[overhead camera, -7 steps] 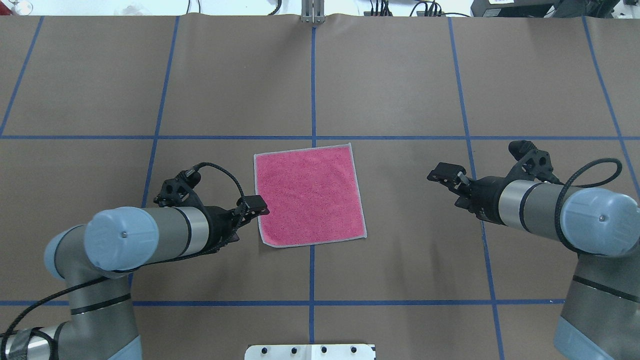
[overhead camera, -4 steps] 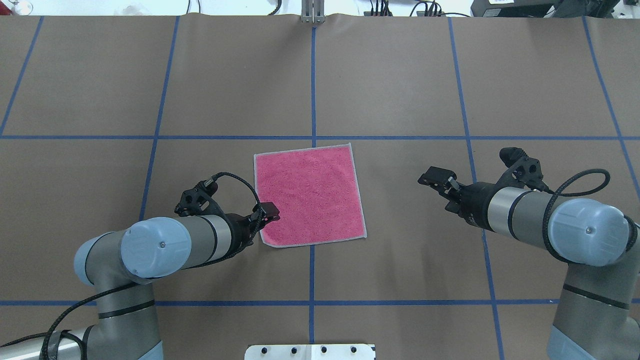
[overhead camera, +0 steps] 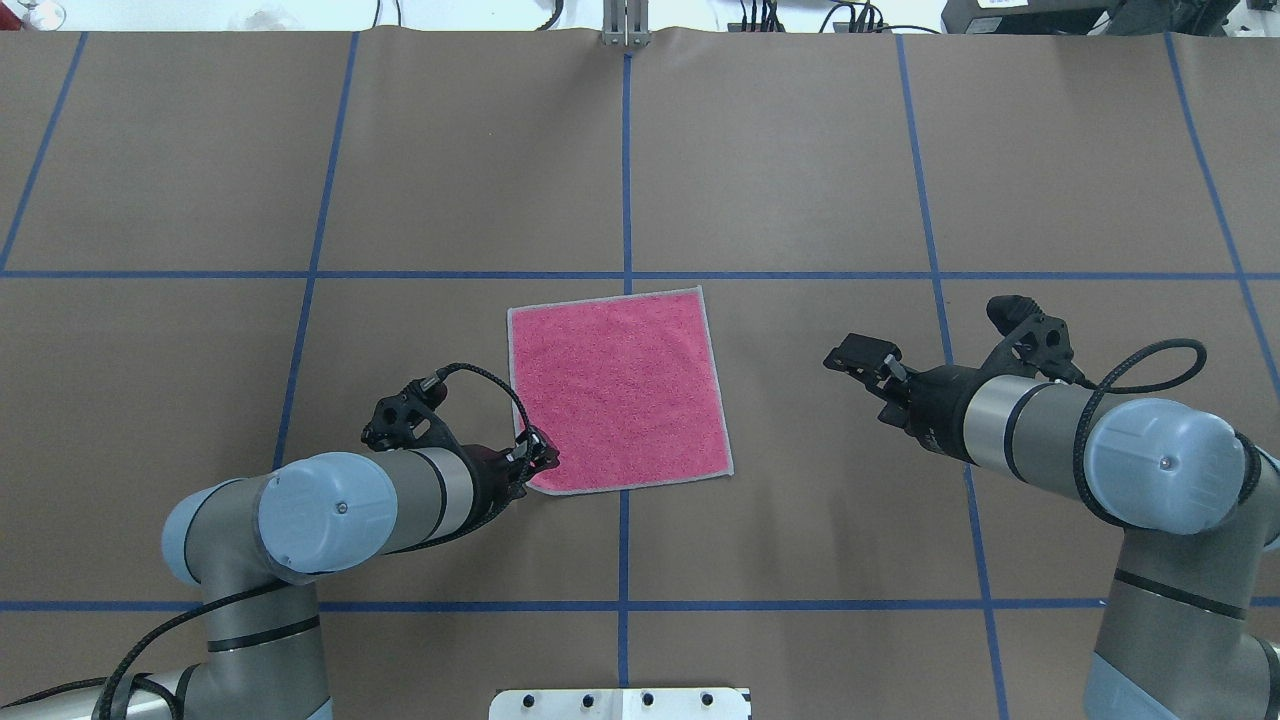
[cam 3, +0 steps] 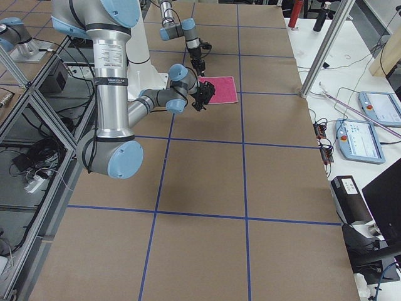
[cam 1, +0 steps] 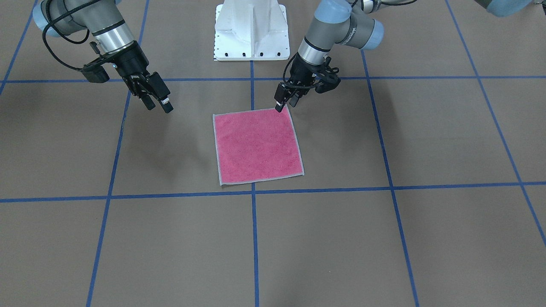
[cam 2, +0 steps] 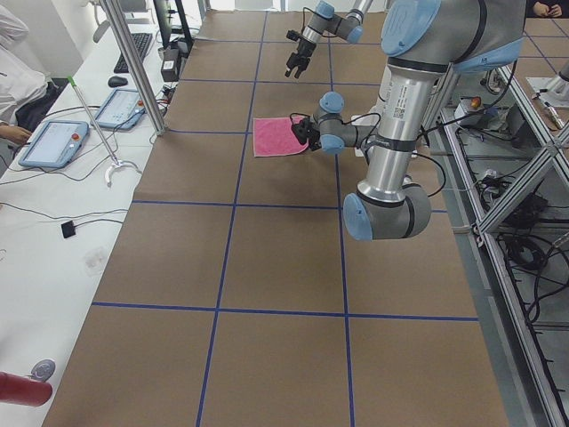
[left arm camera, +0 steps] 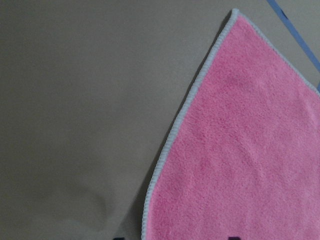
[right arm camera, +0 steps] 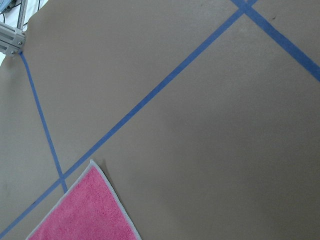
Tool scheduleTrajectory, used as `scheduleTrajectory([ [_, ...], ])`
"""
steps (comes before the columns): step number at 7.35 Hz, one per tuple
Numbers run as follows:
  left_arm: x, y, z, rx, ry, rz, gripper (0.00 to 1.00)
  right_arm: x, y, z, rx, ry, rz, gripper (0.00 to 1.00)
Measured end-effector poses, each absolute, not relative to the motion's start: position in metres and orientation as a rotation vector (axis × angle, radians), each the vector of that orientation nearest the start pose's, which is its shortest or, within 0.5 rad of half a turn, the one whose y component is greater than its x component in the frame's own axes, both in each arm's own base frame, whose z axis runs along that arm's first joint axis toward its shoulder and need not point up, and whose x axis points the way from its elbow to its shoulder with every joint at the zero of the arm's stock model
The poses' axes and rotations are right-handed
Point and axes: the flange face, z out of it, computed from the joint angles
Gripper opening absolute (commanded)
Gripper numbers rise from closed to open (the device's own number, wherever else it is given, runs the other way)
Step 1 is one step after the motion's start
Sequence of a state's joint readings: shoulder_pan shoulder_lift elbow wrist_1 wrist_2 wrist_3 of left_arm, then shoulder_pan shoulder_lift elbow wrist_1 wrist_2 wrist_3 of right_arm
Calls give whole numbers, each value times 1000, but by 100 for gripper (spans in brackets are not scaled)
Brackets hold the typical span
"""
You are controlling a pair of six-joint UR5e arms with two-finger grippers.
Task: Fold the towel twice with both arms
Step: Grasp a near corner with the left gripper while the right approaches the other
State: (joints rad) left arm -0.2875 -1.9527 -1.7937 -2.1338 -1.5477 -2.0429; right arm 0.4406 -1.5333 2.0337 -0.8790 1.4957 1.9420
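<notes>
The towel [overhead camera: 615,390] lies flat, pink face up, at the table's middle; it also shows in the front view [cam 1: 256,145]. My left gripper [overhead camera: 545,458] is low at the towel's near-left corner, open, with a finger on each side of the edging [cam 1: 285,104]. The left wrist view shows the towel's far-left corner and its grey edging [left arm camera: 170,145] close up. My right gripper [overhead camera: 850,355] is open and empty, above the table well to the right of the towel [cam 1: 158,103]. The right wrist view shows only one towel corner [right arm camera: 85,210].
Blue tape lines [overhead camera: 625,150] divide the brown table cover into squares. The white pedestal base [cam 1: 251,30] stands at the robot's edge. A metal bracket [overhead camera: 625,35] sits at the far edge. A desk with tablets [cam 2: 53,138] stands beyond the table's far edge.
My left gripper has moved right and toward the robot, down to the towel's near-left corner. My right gripper has shifted a little left toward the towel. The towel has not moved.
</notes>
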Motion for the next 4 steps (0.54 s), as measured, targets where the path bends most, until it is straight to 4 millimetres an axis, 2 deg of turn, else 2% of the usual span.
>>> scheduleTrajectory([
  [2,550,-299,283,-93,1188,-676,47,-384,-335,342,110,-1225,754,97],
  [4,551,-298,285,-92,1183,-675,41,-384,-335,342,109,-1224,753,98],
])
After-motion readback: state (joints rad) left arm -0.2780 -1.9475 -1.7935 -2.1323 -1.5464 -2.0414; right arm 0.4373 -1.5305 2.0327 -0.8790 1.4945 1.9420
